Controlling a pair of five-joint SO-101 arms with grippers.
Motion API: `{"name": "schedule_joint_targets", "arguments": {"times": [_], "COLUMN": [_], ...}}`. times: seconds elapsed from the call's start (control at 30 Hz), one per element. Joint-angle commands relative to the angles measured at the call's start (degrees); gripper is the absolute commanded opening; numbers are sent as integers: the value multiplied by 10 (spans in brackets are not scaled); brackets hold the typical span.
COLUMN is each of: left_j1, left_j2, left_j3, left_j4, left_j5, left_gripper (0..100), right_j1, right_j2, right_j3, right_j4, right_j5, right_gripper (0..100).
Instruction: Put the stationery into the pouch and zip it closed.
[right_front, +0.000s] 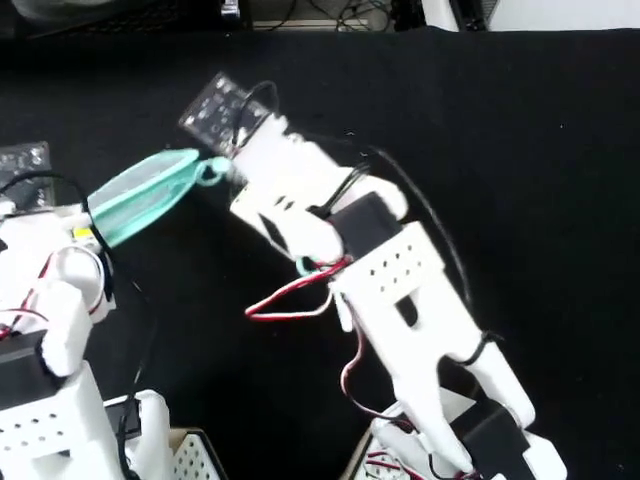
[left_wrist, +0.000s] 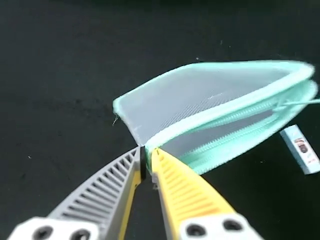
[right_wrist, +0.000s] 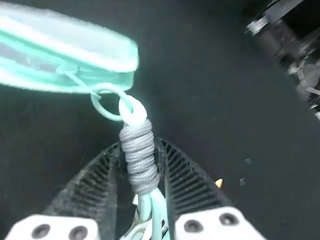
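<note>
I am pinching the left end of the mint pouch (left_wrist: 200, 97) in my left gripper (left_wrist: 145, 159), and my right gripper (right_wrist: 139, 146) is clamping the pull cord (right_wrist: 140, 170) at its right end.

Over black cloth desk (right_front: 500, 150), mint-green mesh zip pouch (right_front: 140, 195) between the two hands, left hand (left_wrist: 145, 162) clamped on one end, right hand (right_wrist: 142, 170) clamped on grey cord-wrapped pull strap (right_wrist: 137, 155) at opposite end, small pale-blue rectangular block (left_wrist: 301, 148) on desk just beside pouch
</note>
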Motion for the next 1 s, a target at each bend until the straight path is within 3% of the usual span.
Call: {"name": "schedule_joint_targets", "arguments": {"times": [0.0, 0.2, 0.4, 0.53, 0.8, 0.97], "left_j1": [-11, -12, -15, -15, -9, 88], "left_j2": [20, 179, 289, 282, 185, 112], "left_j3": [-103, -253, -320, -301, -290, -263], "left_j4": [33, 133, 158, 157, 157, 157], "left_j5": [15, 17, 14, 17, 47, 73], "left_gripper": [51, 51, 84, 165, 173, 274], "right_j1": [25, 23, 22, 23, -25, -28], "right_j2": [-22, -22, -21, -20, -21, -18], "right_j3": [-80, -131, -112, -113, -113, -114], "right_j4": [30, 106, 100, 99, 102, 100], "right_j5": [-5, 15, 15, 15, 15, 19], "right_gripper": [11, 11, 11, 11, 11, 11]}}
